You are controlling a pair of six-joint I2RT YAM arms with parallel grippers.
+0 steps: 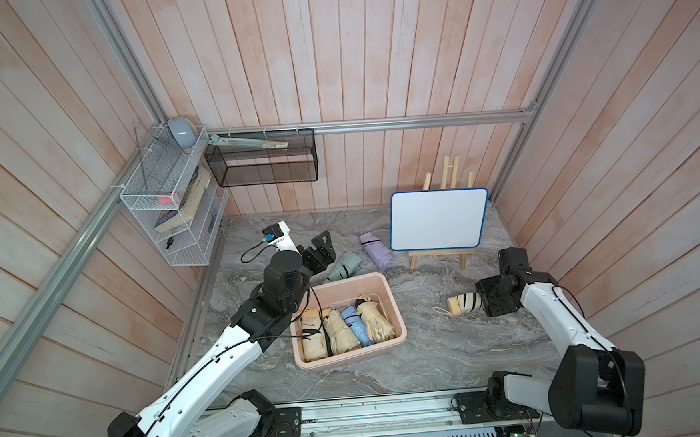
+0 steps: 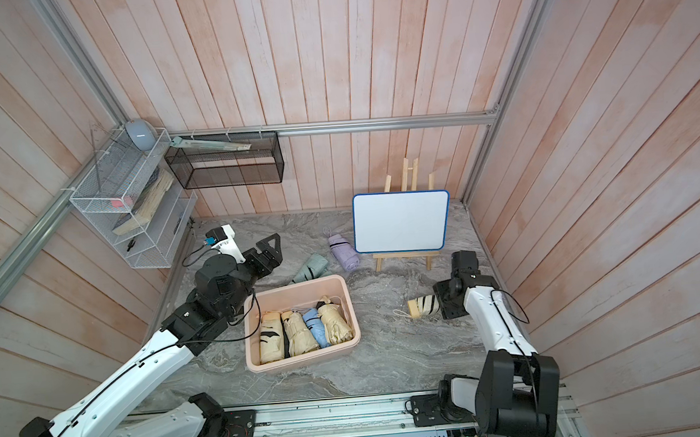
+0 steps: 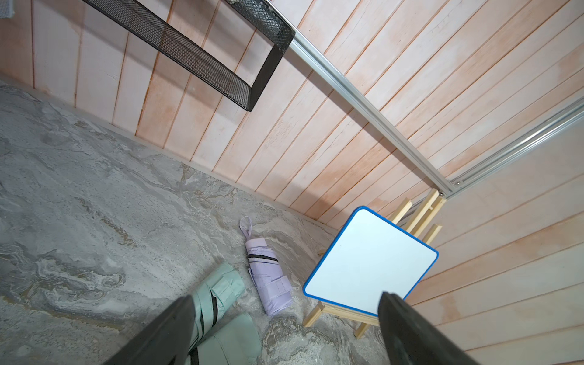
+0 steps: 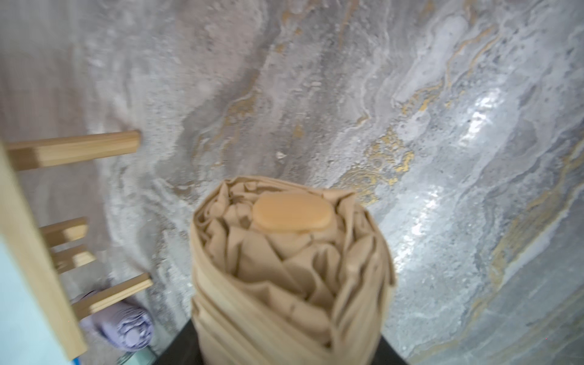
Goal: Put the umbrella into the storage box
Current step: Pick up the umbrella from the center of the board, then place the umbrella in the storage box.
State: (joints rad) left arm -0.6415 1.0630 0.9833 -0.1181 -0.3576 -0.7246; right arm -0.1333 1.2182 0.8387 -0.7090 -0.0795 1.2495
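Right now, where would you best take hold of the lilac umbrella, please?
I'd grip the lilac umbrella mid-body from above, jaws across its width: it lies flat on the table, both sides clear, and its strap end is thin.

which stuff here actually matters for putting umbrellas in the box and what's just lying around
Job: tan umbrella in the right hand, pink storage box, loose mint umbrella and lilac umbrella, likely.
Lying about: whiteboard on its easel, black mesh basket, white wire rack.
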